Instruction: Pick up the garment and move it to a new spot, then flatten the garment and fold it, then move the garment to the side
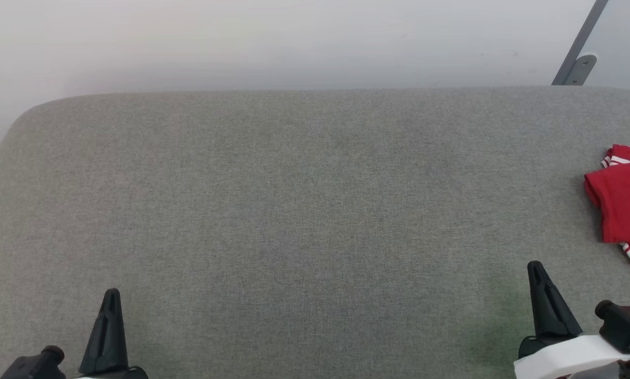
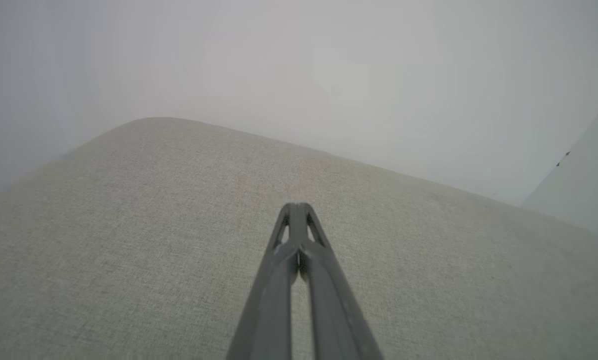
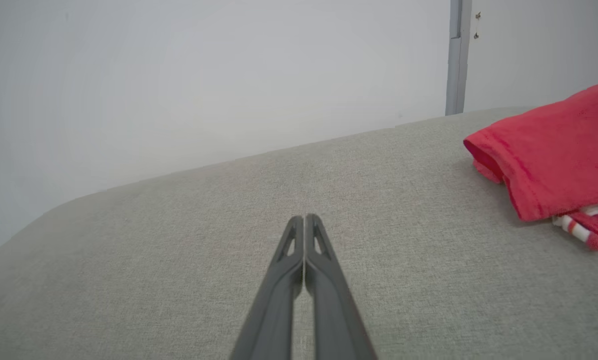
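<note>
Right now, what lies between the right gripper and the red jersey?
Only bare grey fabric surface; the head view shows nothing resting between the right gripper and the jersey.

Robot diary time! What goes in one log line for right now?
garment: looks folded, at right edge of grey padded surface | left fingers: shut, empty | right fingers: shut, empty, apart from garment

free: grey fabric surface (image 1: 294,210) middle, left | obstacle: folded garment (image 1: 623,202) far right
</note>
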`<state>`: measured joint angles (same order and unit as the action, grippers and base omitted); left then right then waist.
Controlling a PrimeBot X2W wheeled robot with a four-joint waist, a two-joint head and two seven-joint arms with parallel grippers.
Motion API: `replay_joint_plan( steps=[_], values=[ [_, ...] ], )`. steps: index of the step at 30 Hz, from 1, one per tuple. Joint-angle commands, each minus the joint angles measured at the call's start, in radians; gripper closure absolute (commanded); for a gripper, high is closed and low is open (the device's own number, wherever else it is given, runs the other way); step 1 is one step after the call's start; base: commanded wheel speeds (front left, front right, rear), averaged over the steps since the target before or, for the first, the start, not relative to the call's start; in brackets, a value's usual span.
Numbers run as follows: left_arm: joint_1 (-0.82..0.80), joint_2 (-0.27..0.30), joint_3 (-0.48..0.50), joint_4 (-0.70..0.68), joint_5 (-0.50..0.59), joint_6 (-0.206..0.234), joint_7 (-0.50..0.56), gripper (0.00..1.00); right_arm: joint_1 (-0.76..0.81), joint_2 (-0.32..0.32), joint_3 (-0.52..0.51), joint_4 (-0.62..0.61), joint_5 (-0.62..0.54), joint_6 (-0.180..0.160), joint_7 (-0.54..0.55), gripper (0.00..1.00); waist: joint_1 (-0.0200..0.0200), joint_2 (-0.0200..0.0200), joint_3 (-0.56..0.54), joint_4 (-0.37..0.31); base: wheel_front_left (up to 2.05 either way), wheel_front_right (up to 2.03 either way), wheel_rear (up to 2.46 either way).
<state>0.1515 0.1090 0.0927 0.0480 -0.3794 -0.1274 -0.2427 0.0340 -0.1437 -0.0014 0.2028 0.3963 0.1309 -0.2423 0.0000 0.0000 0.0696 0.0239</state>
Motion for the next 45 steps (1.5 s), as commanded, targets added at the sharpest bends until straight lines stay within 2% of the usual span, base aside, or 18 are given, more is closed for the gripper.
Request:
replay_joint_plan(
  steps=[1, 20, 45],
  values=[
    [-0.016, 0.008, 0.001, -0.011, -0.037, 0.001, 0.006, 1.00, -0.016, -0.002, -0.005, -0.012, 0.035, 0.000, 0.008, 1.00, 0.0000, 0.0000, -0.001, 0.000, 0.00, 0.00, 0.00],
    [-0.085, 0.004, -0.010, 0.049, -0.364, -0.001, 0.086, 1.00, -0.053, 0.018, -0.027, 0.002, 0.349, 0.000, 0.094, 1.00, 0.0000, 0.0000, -0.012, -0.004, 0.00, 0.00, 0.00],
    [-0.144, -0.007, -0.012, 0.095, -0.664, -0.002, 0.166, 1.00, -0.084, 0.039, -0.051, 0.013, 0.641, 0.000, 0.177, 1.00, 0.0000, 0.0000, -0.025, -0.009, 0.00, 0.00, 0.00]
  ],
)
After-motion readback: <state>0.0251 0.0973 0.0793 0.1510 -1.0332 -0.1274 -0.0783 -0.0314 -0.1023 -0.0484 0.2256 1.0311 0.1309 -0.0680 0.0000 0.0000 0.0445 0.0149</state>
